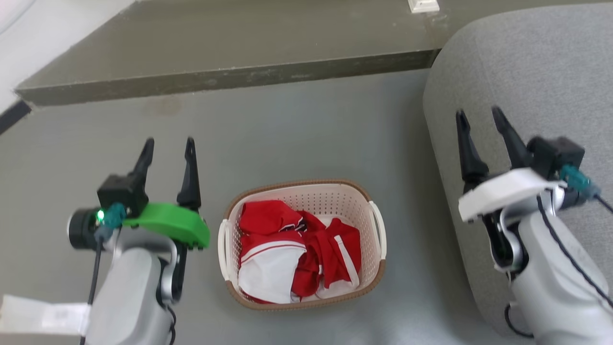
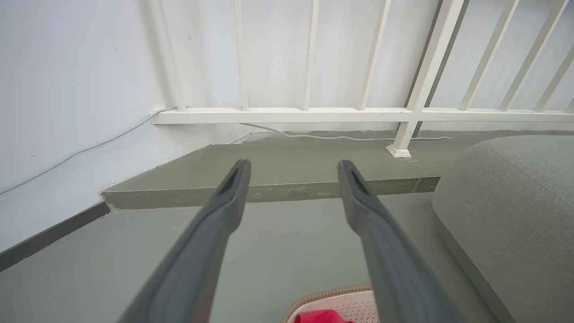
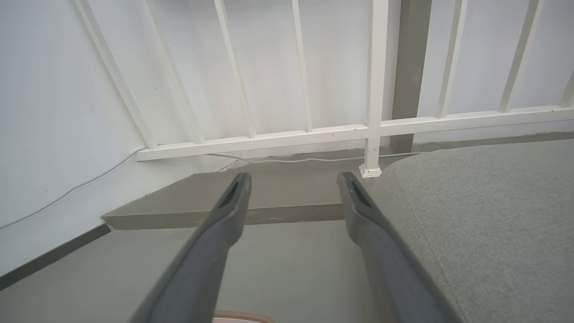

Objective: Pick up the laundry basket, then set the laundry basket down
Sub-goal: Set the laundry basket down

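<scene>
The laundry basket (image 1: 366, 196) stands on the grey floor in the middle of the head view, cream-white and perforated with a brown rim, white loop handles on both sides and red-and-white clothes (image 1: 297, 251) inside. My left gripper (image 1: 169, 143) is open to the basket's left, raised above the floor and apart from it. My right gripper (image 1: 480, 116) is open to the basket's right, over the grey cushion. In the left wrist view a corner of the laundry basket (image 2: 329, 298) peeks between the fingers of my left gripper (image 2: 293, 167). The right wrist view has my right gripper (image 3: 293, 179) with nothing between its fingers.
A large grey upholstered cushion (image 1: 527, 96) takes up the right side. A raised concrete step (image 1: 230, 76) runs across the back, topped by a white railing (image 2: 403, 114) with a post foot (image 1: 424, 5). A cable (image 2: 336, 137) lies along the step. White wall (image 2: 67, 89) on the left.
</scene>
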Controlling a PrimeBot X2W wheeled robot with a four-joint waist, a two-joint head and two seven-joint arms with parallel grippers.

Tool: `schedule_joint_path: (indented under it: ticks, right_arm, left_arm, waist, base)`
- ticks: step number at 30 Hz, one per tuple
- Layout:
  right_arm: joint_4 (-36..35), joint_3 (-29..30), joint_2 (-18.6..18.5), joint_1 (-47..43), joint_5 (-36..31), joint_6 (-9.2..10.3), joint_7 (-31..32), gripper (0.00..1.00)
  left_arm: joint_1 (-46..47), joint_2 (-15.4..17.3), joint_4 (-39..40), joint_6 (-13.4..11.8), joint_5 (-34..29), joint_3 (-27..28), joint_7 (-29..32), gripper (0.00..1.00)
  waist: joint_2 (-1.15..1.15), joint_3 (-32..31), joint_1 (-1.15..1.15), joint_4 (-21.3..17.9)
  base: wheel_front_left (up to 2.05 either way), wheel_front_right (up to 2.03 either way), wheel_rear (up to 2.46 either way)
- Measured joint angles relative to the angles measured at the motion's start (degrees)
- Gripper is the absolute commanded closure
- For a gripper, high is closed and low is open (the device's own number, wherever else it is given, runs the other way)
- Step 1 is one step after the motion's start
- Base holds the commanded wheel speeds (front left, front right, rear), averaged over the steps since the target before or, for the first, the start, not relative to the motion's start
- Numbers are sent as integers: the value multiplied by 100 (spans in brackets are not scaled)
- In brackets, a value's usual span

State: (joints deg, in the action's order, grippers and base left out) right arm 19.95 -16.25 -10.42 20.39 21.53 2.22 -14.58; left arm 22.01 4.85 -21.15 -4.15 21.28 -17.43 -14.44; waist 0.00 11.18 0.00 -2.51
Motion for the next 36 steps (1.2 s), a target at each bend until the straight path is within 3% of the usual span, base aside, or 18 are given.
schedule_joint_path:
  ticks: [16,36]
  right_arm:
    - [-369,115,65,-1136,-159,135,0,0]
    - [-728,220,107,-1763,-346,237,0,0]
  left_arm:
    - [-1295,-1,356,-92,-3,65,0,0]
    - [-1865,2,744,-140,-116,49,1,0]
  waist:
    - [0,-500,0,-9]
    - [0,-642,0,-27]
  base:
    - [0,0,0]
    - [0,0,0]
